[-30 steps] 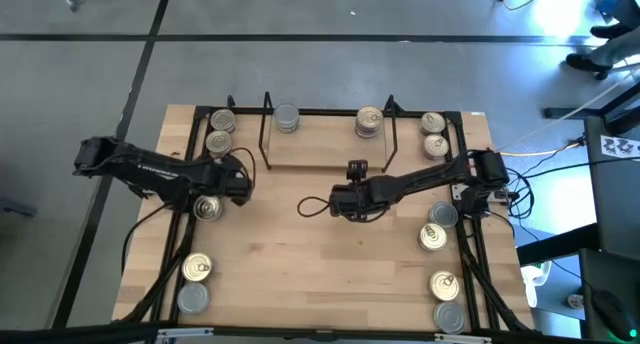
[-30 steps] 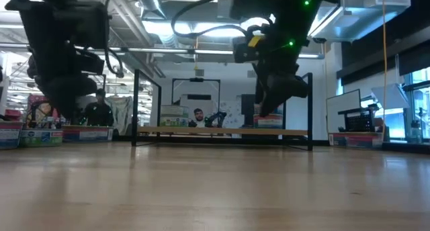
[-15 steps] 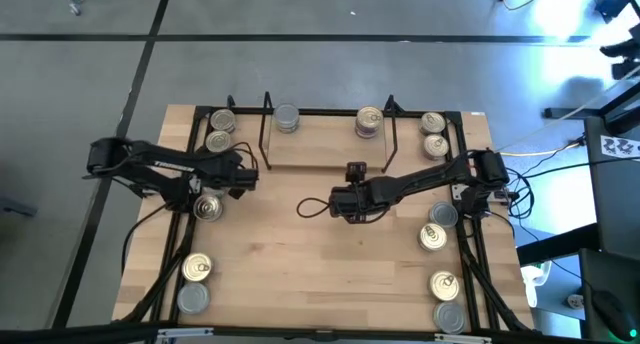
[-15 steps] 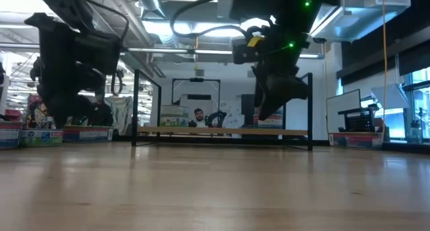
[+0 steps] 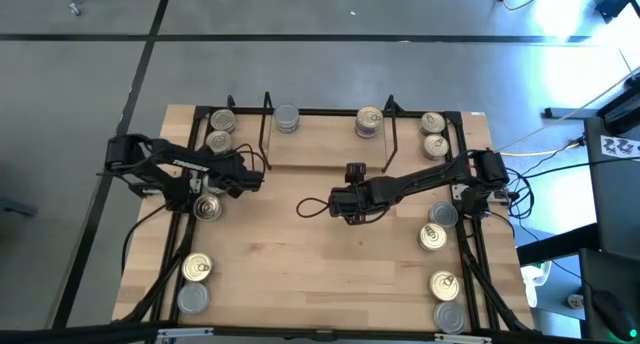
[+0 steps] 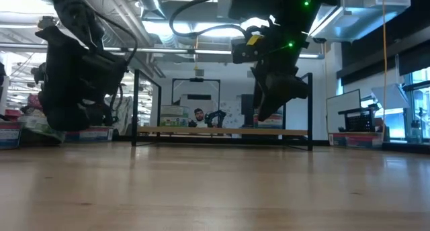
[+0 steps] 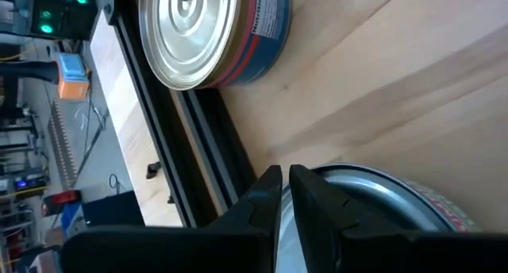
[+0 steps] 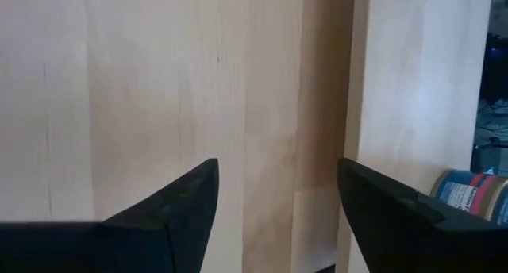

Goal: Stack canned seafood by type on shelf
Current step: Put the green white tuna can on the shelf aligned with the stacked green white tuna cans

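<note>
The left gripper (image 7: 284, 195) has its two dark fingers pressed almost together with nothing between them, the tips hanging just above a silver-topped tin (image 7: 373, 195) whose ribbed lid curves beneath them. Beyond it a second tin (image 7: 208, 33) with a concentric-ringed lid and a red and blue label sits beside the black frame rail (image 7: 202, 158). From above, that gripper (image 5: 250, 176) sits near the table's left side, its arm reaching in from the left edge, close to a gold-lidded tin (image 5: 208, 207). The right gripper (image 8: 276, 200) holds its fingers wide apart and empty over bare pale wood; from above it (image 5: 310, 206) hovers near the table's middle, the arm stretched in from the right. The shelf (image 5: 330, 149), a black wire frame with upright loops around a light board, stands at the far edge, with a grey-topped stack of tins (image 5: 287, 118) and a gold-lidded stack (image 5: 368, 121) on it. Other flat round tins lie along both side rails.
</note>
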Robot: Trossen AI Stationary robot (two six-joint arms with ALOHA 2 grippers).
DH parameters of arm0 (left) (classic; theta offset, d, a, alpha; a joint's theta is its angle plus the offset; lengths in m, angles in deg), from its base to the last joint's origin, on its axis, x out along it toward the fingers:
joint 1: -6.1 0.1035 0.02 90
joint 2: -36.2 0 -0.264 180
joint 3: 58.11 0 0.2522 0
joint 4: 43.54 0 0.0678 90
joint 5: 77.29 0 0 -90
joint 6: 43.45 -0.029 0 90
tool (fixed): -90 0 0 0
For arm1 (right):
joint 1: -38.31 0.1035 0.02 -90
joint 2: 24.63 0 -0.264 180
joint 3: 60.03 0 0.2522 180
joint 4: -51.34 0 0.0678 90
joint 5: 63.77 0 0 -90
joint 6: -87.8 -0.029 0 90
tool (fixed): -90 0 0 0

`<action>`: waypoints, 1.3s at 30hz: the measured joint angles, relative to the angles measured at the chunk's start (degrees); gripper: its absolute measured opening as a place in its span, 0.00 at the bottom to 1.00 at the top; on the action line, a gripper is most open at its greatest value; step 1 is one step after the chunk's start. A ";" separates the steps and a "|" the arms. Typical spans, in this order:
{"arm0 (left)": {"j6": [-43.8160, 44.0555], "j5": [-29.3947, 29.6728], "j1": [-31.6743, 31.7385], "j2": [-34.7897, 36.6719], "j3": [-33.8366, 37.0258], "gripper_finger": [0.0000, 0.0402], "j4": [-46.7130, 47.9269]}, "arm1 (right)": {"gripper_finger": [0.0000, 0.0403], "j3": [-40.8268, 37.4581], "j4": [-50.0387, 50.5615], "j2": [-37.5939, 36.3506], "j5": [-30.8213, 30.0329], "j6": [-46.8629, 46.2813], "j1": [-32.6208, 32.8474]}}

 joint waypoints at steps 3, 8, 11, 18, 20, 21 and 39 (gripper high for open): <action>-0.02 -0.21 -0.07 0.02 0.00 0.08 -0.03 | 0.63 0.00 0.00 0.00 0.22 0.01 0.00; -0.83 -0.81 -0.69 0.00 -0.29 0.08 0.00 | 0.63 0.00 -0.03 0.02 0.22 0.15 0.00; -1.40 -1.91 -1.84 0.00 -1.06 0.08 0.00 | 0.63 0.00 -0.03 0.02 0.22 0.15 0.00; -1.40 -5.01 -5.02 -0.16 -4.71 0.08 -0.49 | 0.63 0.02 -0.18 0.02 0.22 0.15 0.00; -1.26 -4.53 -6.31 -0.11 -6.22 0.08 0.90 | 0.63 0.02 -0.18 0.04 0.22 0.11 0.00; -1.17 -4.25 -6.98 -0.11 -6.83 0.08 1.74 | 0.63 0.02 -0.18 0.04 0.22 0.10 0.00; 2.58 -10.39 -11.65 0.22 -3.77 0.08 2.27 | 0.63 0.04 -0.16 0.07 0.76 0.13 0.00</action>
